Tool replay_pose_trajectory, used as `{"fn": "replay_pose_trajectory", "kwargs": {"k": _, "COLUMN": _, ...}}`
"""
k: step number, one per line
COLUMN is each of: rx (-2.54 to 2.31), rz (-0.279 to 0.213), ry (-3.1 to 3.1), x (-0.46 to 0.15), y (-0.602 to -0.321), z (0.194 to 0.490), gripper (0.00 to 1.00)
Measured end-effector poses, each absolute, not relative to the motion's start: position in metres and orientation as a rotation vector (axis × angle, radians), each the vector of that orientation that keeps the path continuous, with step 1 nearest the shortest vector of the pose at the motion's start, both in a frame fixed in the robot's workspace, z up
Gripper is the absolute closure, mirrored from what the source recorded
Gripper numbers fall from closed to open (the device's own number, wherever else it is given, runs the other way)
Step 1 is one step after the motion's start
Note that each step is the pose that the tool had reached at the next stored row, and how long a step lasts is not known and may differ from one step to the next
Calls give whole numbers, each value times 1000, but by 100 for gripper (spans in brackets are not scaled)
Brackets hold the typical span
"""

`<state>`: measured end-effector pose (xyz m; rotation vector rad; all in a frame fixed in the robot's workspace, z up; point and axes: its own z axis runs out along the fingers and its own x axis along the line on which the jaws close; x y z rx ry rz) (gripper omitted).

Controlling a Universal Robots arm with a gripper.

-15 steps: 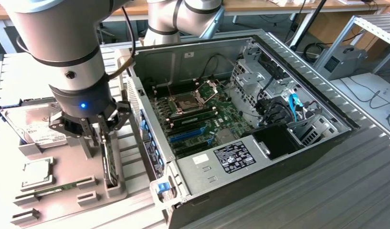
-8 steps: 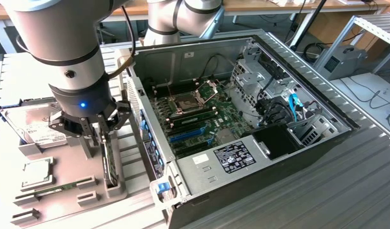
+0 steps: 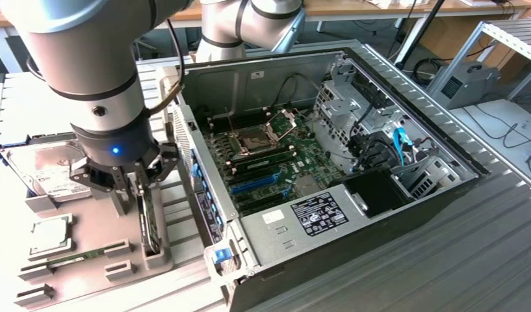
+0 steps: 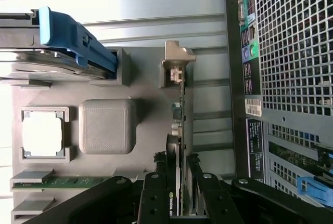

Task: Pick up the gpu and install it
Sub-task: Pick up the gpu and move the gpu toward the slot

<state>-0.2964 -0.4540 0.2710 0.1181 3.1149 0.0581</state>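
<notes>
Standing on its long edge, the graphics card [image 3: 149,224] [image 4: 180,110] sits upright in a slot of the gray holder [image 3: 85,276] [image 4: 151,146], which lies on the ribbed metal tabletop [image 3: 473,260] [image 4: 156,5].

**Pincer.** The pincer [image 3: 142,190] [image 4: 178,182] is lowered over the top edge of the card, with one finger on each face. It is partly closed. In the wrist view both fingers [image 4: 156,195] lie against the card with no gap visible, so the card is clamped. The card's lower edge rests in the holder slot.

**Arm.** The arm [image 3: 83,58] comes down onto the card from 12 o'clock in the exterior view. A small blue light [image 3: 116,151] glows on the wrist.

**Other parts on the holder (exterior view, read from the card).**
- Hard drive [image 3: 52,172] [image 4: 62,65] with blue side rail: 10 o'clock, apart from the card.
- Processor chip [image 3: 52,234] [image 4: 44,133] in a square pocket: 9 o'clock.
- Green memory stick [image 3: 78,255] [image 4: 62,182], lying flat: 8 o'clock.

**Computer case.** The case [image 3: 404,214] [image 4: 291,52] lies on its side at 3 o'clock, just beside the holder. Its perforated rear panel faces the card. The side cover is off and the motherboard [image 3: 274,162] is exposed, with blue slots at its 7 o'clock corner.
</notes>
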Motion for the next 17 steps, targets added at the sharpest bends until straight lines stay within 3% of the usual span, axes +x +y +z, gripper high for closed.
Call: {"fn": "replay_pose_trajectory", "kwargs": {"k": 17, "rx": 118, "rz": 58, "ry": 3116, "x": -296, "y": -454, "z": 245, "gripper": 71}}
